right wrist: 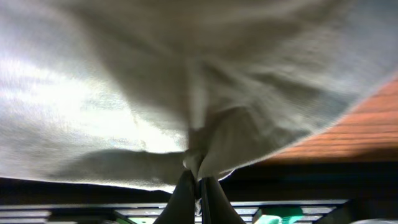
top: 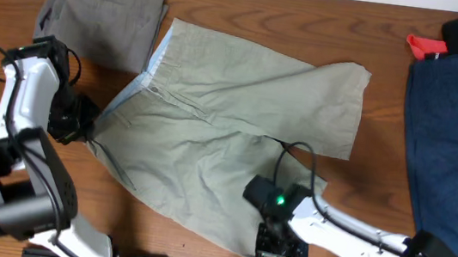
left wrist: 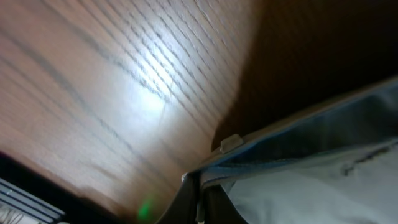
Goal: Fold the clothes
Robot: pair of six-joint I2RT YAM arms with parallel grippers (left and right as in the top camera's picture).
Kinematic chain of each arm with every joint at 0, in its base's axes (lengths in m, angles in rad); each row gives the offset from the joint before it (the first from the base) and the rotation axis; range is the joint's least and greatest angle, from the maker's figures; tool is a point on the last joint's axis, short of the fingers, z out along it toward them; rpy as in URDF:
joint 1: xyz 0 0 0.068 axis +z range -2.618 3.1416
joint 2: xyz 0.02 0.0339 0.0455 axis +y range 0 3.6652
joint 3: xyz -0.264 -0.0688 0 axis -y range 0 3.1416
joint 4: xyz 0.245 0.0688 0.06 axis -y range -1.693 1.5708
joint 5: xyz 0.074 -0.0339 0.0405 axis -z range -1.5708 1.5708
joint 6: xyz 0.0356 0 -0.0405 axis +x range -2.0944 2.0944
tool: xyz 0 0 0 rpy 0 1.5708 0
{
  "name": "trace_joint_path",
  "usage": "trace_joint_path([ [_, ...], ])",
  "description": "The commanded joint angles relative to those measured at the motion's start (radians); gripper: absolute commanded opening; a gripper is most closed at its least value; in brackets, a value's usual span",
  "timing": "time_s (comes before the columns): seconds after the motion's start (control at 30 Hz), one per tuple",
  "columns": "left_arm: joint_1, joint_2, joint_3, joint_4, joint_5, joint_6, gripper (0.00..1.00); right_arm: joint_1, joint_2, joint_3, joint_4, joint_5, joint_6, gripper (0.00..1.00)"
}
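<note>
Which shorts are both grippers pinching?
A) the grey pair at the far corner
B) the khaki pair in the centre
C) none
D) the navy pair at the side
B: the left gripper is shut on the waistband edge of the khaki shorts, and the right gripper on their near edge.

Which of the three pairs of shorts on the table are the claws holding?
The light khaki shorts spread at the centre: the left claw pinches their waistband, the right claw their lower edge. The grey-olive shorts and navy shorts lie untouched.

open lane: table [top: 377, 176] between khaki shorts [top: 228, 137] and navy shorts [top: 456, 146] | obstacle: grey-olive shorts [top: 108, 15] just beside khaki waistband
</note>
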Motion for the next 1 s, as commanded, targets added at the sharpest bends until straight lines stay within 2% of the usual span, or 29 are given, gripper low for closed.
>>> trace_joint_path([
  [0.0, -0.026, -0.119, -0.002, -0.029, 0.001, -0.001, 0.06, -0.094, -0.048, 0.002, -0.002, 0.006, -0.040, 0.01],
  [0.23, -0.100, -0.328, -0.002, -0.095, 0.002, -0.003, 0.06, -0.316, -0.258, 0.012, -0.027, 0.007, -0.199, 0.01],
  [0.4, -0.120, -0.415, -0.002, -0.183, 0.002, -0.010, 0.06, -0.428, -0.419, 0.043, -0.152, 0.033, -0.252, 0.01],
  [0.67, -0.122, -0.515, -0.002, -0.286, 0.004, -0.014, 0.06, -0.491, -0.572, 0.240, -0.482, 0.201, -0.231, 0.01],
  [0.97, -0.122, -0.663, -0.002, -0.386, 0.048, -0.009, 0.06, -0.496, -0.597, 0.547, -0.672, 0.315, -0.232, 0.01],
])
